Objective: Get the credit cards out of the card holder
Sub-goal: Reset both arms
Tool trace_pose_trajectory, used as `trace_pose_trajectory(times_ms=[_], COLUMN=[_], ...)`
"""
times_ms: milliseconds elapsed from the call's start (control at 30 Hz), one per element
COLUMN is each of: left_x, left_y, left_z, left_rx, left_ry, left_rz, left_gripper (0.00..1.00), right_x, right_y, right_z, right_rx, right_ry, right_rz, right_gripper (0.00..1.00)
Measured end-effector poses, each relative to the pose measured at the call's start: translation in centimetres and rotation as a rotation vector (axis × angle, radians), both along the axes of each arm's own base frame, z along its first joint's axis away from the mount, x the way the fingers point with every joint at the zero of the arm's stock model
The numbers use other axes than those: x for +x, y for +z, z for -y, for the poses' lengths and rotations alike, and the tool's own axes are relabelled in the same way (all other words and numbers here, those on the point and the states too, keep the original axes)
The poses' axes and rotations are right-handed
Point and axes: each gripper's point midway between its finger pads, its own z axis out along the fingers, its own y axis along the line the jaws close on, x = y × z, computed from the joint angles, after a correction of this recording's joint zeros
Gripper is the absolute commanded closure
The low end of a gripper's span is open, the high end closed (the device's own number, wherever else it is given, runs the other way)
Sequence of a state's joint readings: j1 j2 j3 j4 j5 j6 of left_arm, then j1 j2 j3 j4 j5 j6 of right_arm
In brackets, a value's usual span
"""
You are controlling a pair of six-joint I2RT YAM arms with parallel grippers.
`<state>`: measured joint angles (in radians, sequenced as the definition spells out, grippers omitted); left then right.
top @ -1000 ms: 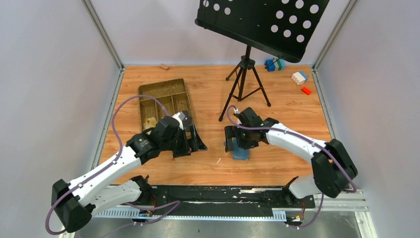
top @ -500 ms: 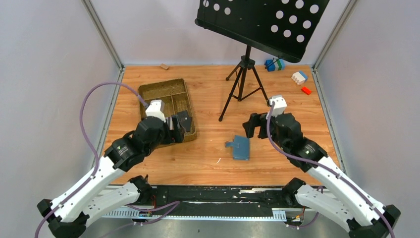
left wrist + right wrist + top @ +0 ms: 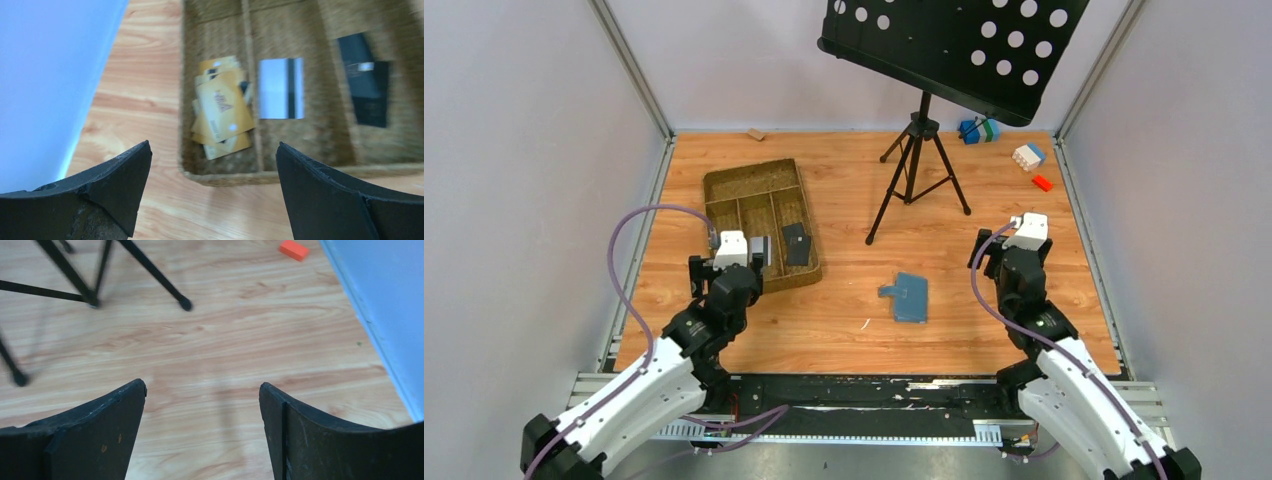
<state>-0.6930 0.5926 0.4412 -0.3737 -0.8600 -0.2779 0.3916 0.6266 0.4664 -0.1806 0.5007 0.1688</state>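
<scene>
The blue card holder lies flat and folded shut on the wood, mid-table, with its small tab pointing left. Nothing touches it. A silvery grey credit card rests in the middle compartment of the brown tray. A black credit card with a pale mark lies in the tray's right compartment. My left gripper hovers open and empty just short of the tray's near rim. Over bare wood to the right of the holder, my right gripper is open and holds nothing.
Several tan cards sit in the tray's left compartment. A black music stand on a tripod rises behind the holder. Toy blocks and an orange brick lie at the back right, near the wall.
Both arms have moved apart, the left toward the tray and the right away from the card holder. The right jaws have narrowed slightly.
</scene>
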Motion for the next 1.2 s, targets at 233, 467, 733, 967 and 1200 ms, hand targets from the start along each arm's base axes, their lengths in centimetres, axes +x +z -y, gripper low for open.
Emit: trace_pose_trajectory(times_ms=[233,467,733,967,1200], left_x=[1.5,4.4,7.6,9.2,10.3], left_y=[-5.0,-6.5,-6.2,-5.6,-7.1], left_z=[-4.7,-5.6,-4.2,-2.8,-3.1], left_rx=[0.09,0.041,0.043,0.045,0.039], left_ry=[0.141,0.116,-0.036,-0.114,-0.101], left_rz=[-0.046,0.063,0.104,0.163,0.15], left_gripper=[0.0,0.0,0.0,0.0,0.0], right_x=[1.5,3.7,7.5,8.2,8.7], right_y=[-5.4,-7.6,-11.4,-11.1,-9.9], right_z=[4.4,6.0,3.9,3.9,3.9], right_rx=[-0.144,-0.146,-0.17,-0.165,-0.165], right_ry=[-0.116,-0.117,0.07,0.08,0.076], right_rz=[-0.101,-0.075,-0.095,-0.033,0.02], right_gripper=[0.15,0.19,0.27,0.0,0.0])
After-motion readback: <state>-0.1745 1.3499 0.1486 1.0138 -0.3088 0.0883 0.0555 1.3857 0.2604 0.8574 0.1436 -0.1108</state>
